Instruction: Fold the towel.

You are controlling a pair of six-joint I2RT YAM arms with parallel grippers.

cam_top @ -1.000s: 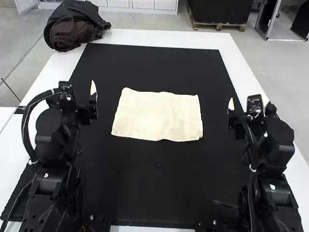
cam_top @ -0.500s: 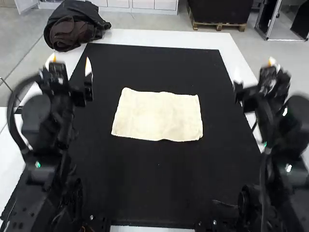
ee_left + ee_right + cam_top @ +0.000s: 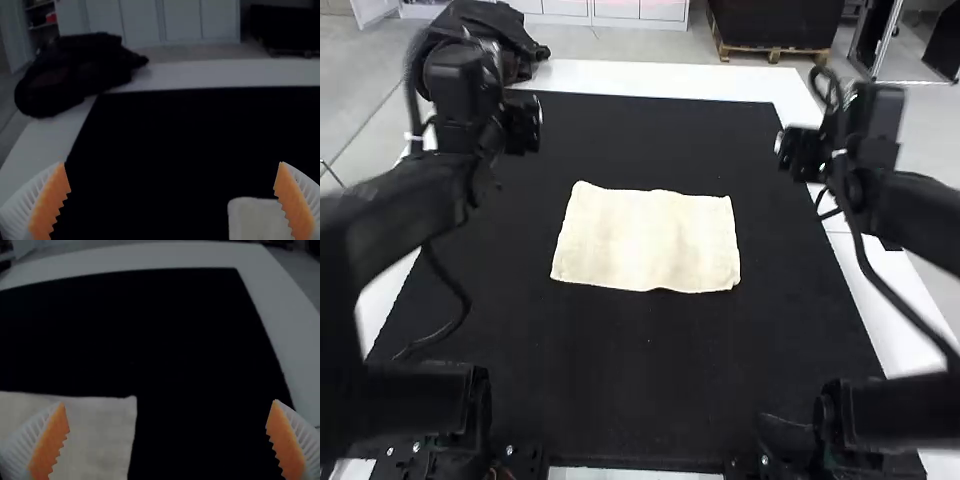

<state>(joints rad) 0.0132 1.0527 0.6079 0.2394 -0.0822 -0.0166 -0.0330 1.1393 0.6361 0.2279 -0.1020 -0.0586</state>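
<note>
Though dim, L wrist: prob. 1 towel (image 3: 257, 220) corner; high view: 4.

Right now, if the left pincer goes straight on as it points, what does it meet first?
Probably the black mat comes first for the left pincer, though depth is unclear here.

cream towel (image 3: 648, 238), spread flat, on black mat (image 3: 650, 370)

- White table (image 3: 660, 78), its surface bordering the mat along the far edge and both sides
- Black mat (image 3: 650, 140), flat, covering most of the table
- Cream towel (image 3: 648, 240), lying flat on the mat's middle, roughly rectangular, edges slightly wavy
- Dark fabric bundle (image 3: 80, 70), at the table's far left corner
</note>
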